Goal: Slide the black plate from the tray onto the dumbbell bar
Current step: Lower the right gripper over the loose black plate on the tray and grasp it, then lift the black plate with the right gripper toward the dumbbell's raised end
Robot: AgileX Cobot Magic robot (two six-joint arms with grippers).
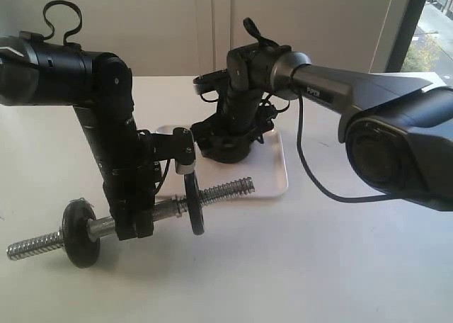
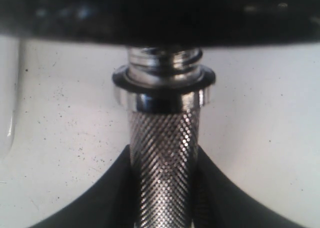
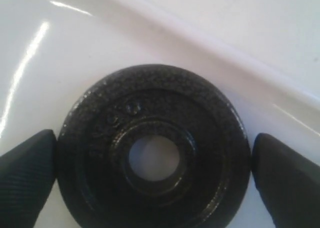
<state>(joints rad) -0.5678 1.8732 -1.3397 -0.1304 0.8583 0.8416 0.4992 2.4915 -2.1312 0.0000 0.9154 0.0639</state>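
Left gripper (image 1: 134, 227): closed on the dumbbell bar (image 1: 212, 193); the left wrist view shows its black fingers (image 2: 100, 203) pressed against both sides of the knurled middle section.
Dumbbell bar: chrome, threaded at both ends, held at a slant in front of the tray (image 1: 272, 178), with the end nearer the tray higher.
Collar (image 2: 164, 85): chrome ring on the bar, just beyond the knurled grip.
Inner disc (image 1: 195, 210): black, already threaded on the bar on the tray side of the left gripper, standing on edge.
Outer disc (image 1: 79, 234): black, on the bar's opposite end, low near the table (image 1: 318, 266).
Right gripper (image 1: 226, 151): lowered into the tray, jaws spread wide and closing on the black plate.
Black plate (image 3: 210, 138): lies flat on the tray floor between the right gripper's fingers (image 3: 27, 178); both pads are at its rim, on opposite sides. Partly hidden under the gripper in the exterior view.
Tray: white, on the table.
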